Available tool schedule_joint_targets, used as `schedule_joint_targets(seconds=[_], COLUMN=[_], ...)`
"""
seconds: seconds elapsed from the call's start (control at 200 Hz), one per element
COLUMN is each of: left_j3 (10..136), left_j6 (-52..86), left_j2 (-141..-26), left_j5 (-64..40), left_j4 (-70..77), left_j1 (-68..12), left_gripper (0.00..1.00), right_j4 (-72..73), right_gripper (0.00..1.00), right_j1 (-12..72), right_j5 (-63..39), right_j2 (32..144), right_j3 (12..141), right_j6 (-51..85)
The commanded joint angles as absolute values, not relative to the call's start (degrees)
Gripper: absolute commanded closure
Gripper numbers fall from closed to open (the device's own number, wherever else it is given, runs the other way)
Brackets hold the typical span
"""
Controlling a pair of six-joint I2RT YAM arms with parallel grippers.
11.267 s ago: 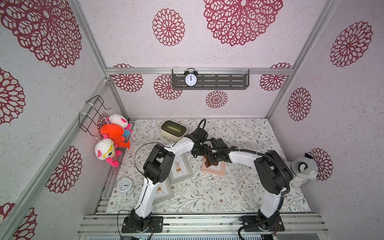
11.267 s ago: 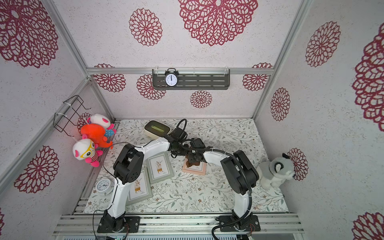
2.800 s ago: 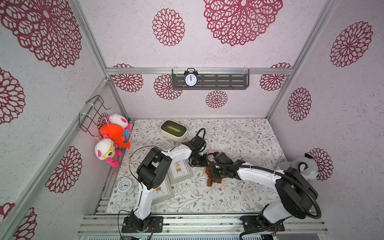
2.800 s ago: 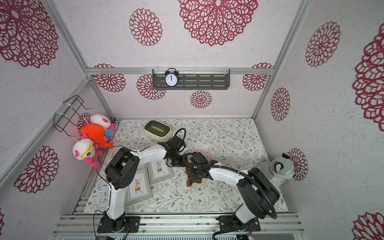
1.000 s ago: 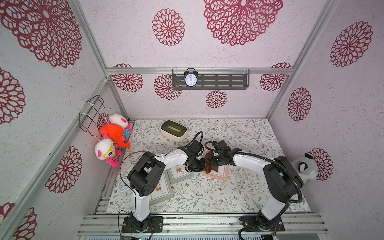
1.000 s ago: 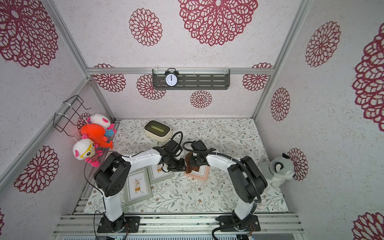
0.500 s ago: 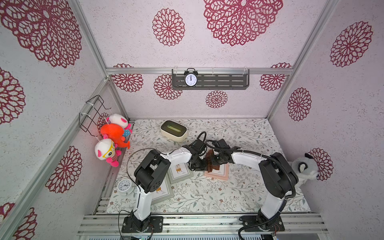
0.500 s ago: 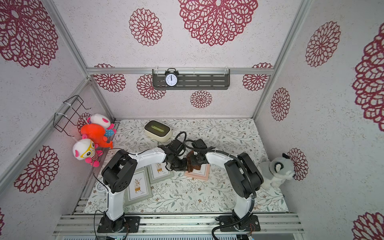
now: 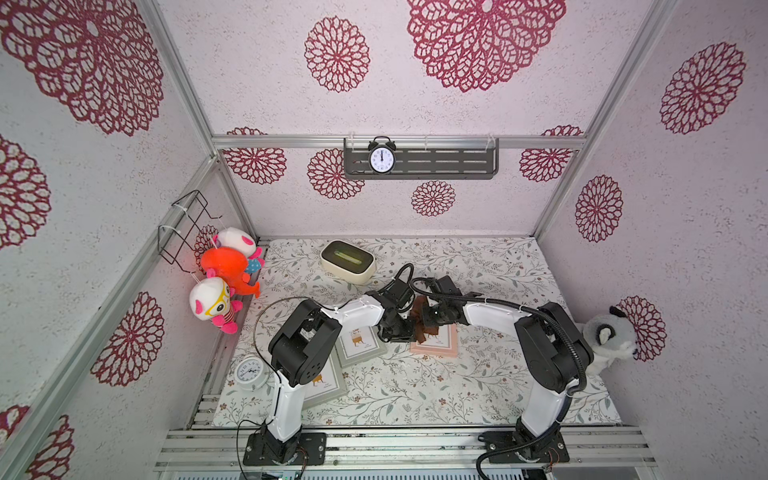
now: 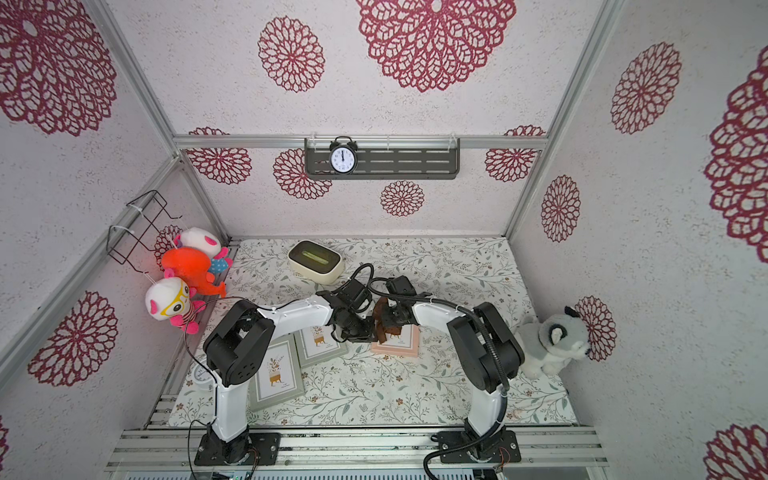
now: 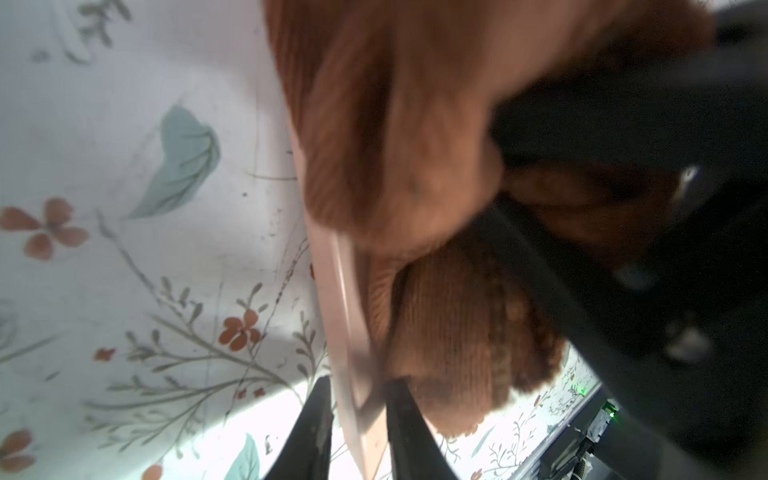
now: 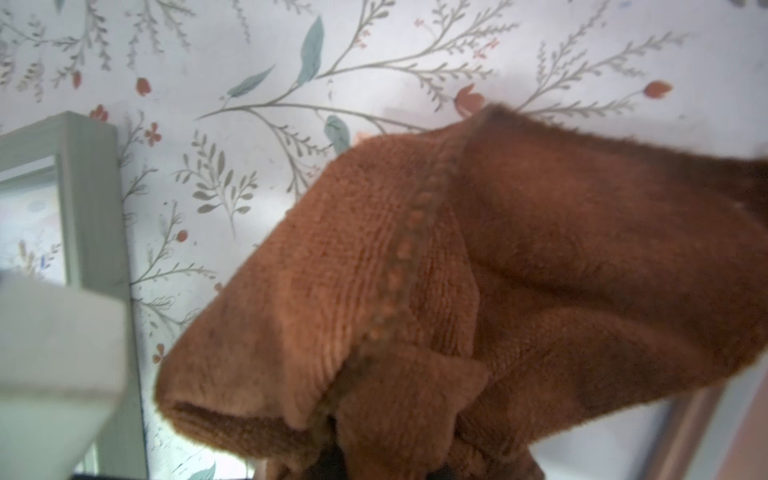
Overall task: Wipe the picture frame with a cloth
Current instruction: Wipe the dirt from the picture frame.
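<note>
Left wrist view: the left gripper [image 11: 359, 384], jaws narrowly parted, pinches the thin edge of the pink picture frame [image 11: 345, 324]. Right gripper [image 9: 429, 316], closed tight, grips the ribbed, fuzzy rust-brown cloth [image 12: 457, 270], which is bunched against the frame's smooth face above the floral mat [image 11: 124, 249].

Rust-brown cloth [image 9: 420, 332] bunched, draped over one edge; pink picture frame [image 9: 440, 348] beneath it.

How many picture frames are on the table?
3: pink frame under the cloth, grey-green frame beside it, second grey-green frame partly under the left arm. Others may be hidden.
</note>
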State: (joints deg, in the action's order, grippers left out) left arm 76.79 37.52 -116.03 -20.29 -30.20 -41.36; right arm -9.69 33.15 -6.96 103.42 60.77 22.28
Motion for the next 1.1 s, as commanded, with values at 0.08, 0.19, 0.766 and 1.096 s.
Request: schedule_joint_targets(seconds=[0.08,0.19,0.766,1.096], left_j3=[75.87,75.45,75.36,76.23], left_j6=[37.70,37.80,38.63,38.26], left_j2=[-117.11,-116.85,-117.68,-117.33], left_j5=[-17.75,-17.91,-18.87,-17.25], left_j4=[-33.66,-33.35,-32.65,-34.23], left_j1=[-41.83,-41.74,-41.66,-41.64], left_gripper=[0.74,0.74,0.74,0.75], right_j4=[-10.69,-10.76,2.86,-6.16], right_gripper=[1.00,1.00,1.00,1.00], right_j1=[37.69,36.78,31.82,32.38], right_j5=[-12.58,-9.22,-9.26,-5.68], right_j2=[98.86,98.76,105.33,89.94], right_j3=[54.63,54.52,58.37,45.89], right_j6=[24.75,24.29,27.87,27.96])
